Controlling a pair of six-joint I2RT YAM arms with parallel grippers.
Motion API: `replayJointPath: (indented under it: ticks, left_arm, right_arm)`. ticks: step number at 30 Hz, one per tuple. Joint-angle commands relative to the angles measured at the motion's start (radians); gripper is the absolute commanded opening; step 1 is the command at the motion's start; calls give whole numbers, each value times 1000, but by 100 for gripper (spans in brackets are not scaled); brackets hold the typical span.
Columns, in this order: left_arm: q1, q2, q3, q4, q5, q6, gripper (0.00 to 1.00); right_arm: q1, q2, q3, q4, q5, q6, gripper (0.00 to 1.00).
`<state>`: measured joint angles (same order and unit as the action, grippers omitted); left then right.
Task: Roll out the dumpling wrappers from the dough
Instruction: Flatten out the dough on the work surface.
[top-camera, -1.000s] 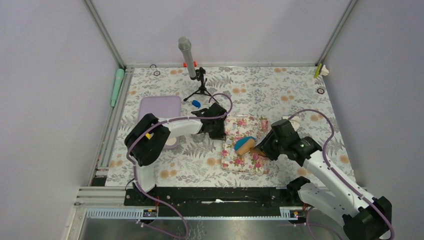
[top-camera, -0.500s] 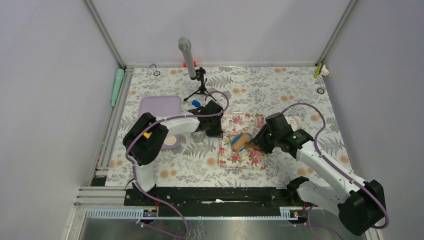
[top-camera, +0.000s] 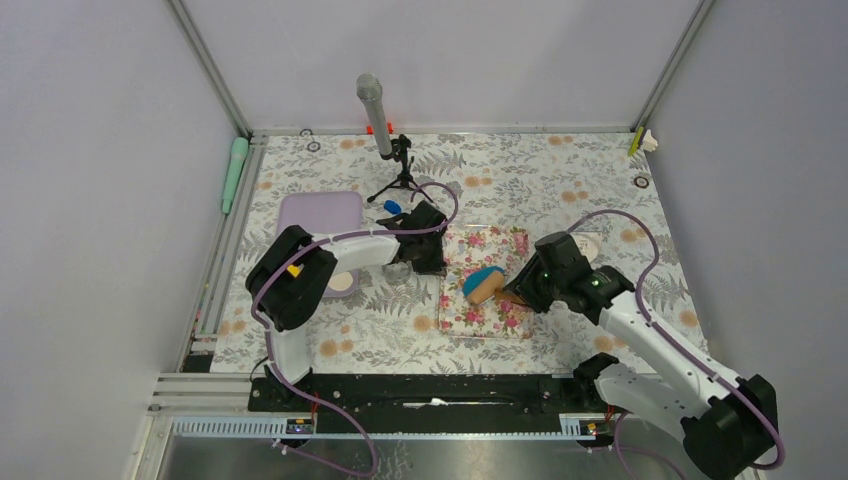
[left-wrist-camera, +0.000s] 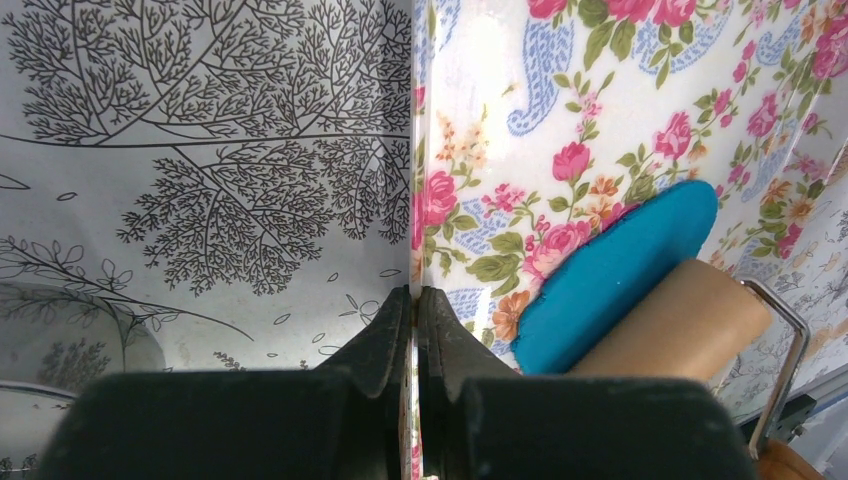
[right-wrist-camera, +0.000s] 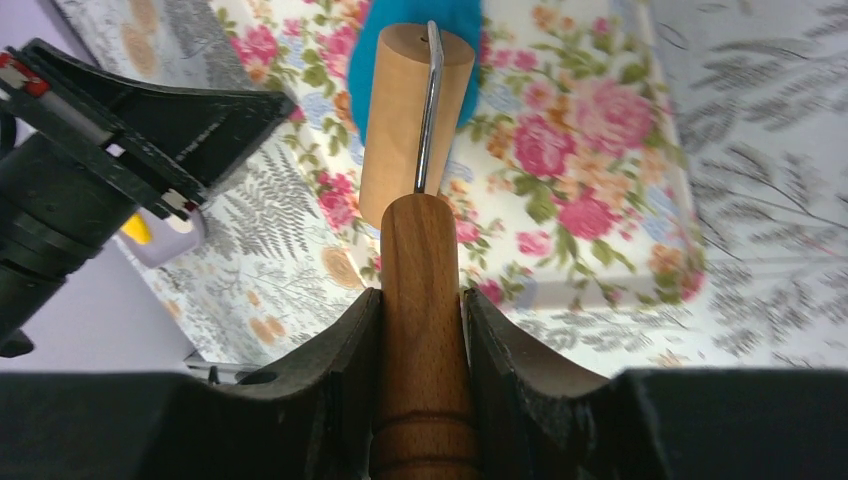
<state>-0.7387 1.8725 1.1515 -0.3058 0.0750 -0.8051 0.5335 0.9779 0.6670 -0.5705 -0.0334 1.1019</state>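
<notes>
The dough (top-camera: 481, 276) is a flattened oval sheet of bright blue clay on the floral pink mat (top-camera: 500, 310). My right gripper (top-camera: 520, 288) is shut on the handle (right-wrist-camera: 420, 290) of the wooden roller. The roller's drum (top-camera: 488, 292) lies on the dough's near edge. In the right wrist view the drum (right-wrist-camera: 405, 110) covers most of the dough (right-wrist-camera: 372, 70). My left gripper (top-camera: 432, 262) is shut on the mat's left edge (left-wrist-camera: 414, 250). The left wrist view shows the dough (left-wrist-camera: 620, 270) with the drum (left-wrist-camera: 680, 325) on it. No dumpling wrappers are in view.
A purple tray (top-camera: 318, 215) lies to the left of the mat, with a white disc (top-camera: 343, 283) near it. A microphone on a tripod (top-camera: 378, 118) stands at the back. A small blue piece (top-camera: 393, 207) lies by the tripod. A green tool (top-camera: 234, 172) rests at the left rail.
The right gripper pushed the roller left and away over the dough, then drew it back a little to the right, uncovering more blue. The mat shifted slightly away.
</notes>
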Motion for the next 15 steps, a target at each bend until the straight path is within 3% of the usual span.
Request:
replayJointPath:
  ticks: [1, 15]
  left_arm:
    - [3, -22, -9, -21, -27, 17, 0]
    - [2, -20, -7, -10, 35, 69, 0]
  right_arm:
    - [3, 9, -7, -451, 208, -54, 0]
    - [3, 232, 6, -191, 199, -87, 0]
